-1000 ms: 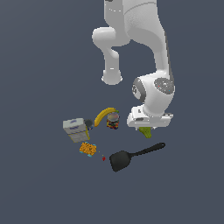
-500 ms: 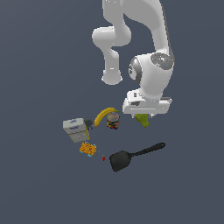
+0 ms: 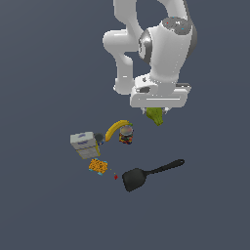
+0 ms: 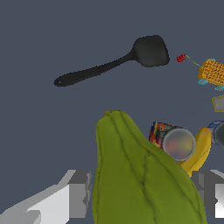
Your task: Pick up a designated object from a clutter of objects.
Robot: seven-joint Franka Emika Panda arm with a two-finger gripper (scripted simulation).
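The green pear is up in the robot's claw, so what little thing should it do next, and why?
Probably lift a little higher, straight up, keeping the grip. The green pear sits between the fingers of the gripper, already above the banana, can and spatula, so nothing blocks it.

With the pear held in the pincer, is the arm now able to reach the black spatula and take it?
Probably not yet. The way to the black spatula looks free, as it lies apart from the other items, but the pincer is shut on the green pear, so it has no free grip.
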